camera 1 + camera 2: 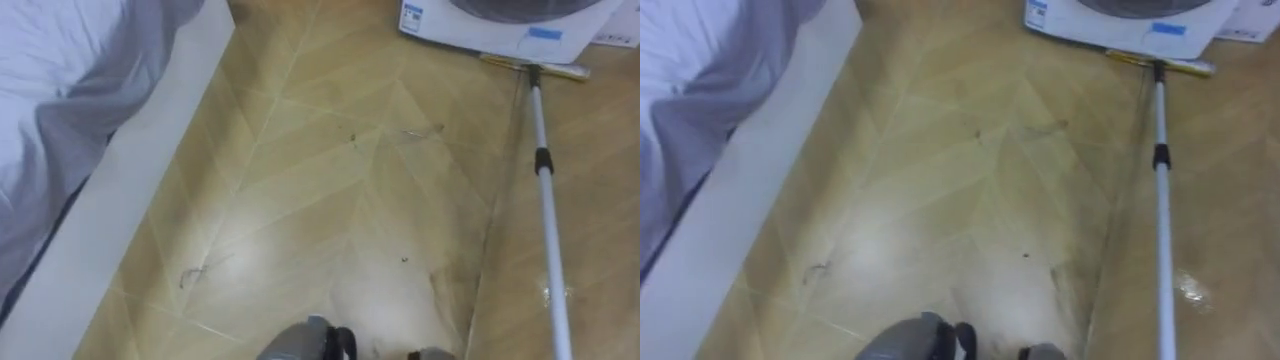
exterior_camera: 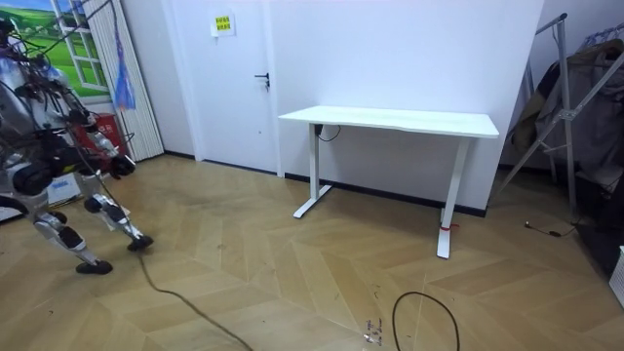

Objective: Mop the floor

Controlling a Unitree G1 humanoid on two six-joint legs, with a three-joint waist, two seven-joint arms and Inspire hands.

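The mop's pale pole (image 1: pixel 548 230) runs up the right side of the left eye view, with a black collar (image 1: pixel 543 160) partway along it. Its flat yellowish head (image 1: pixel 535 68) lies on the wooden floor against the base of a white appliance (image 1: pixel 500 35). The pole's lower end leaves the picture at the bottom right. A wet, darker streak (image 1: pixel 488 235) marks the floor just left of the pole. In the room view I stand at the far left, legs apart in a stride, and a dark hand (image 2: pixel 121 166) reaches toward the room view's right.
A bed with a white frame (image 1: pixel 130 190) and pale sheet (image 1: pixel 60 80) borders the floor on my left. Small dark specks (image 1: pixel 352 137) lie on the boards ahead. The room view holds a white desk (image 2: pixel 390 122), a door (image 2: pixel 234 78) and a drying rack (image 2: pixel 575 107).
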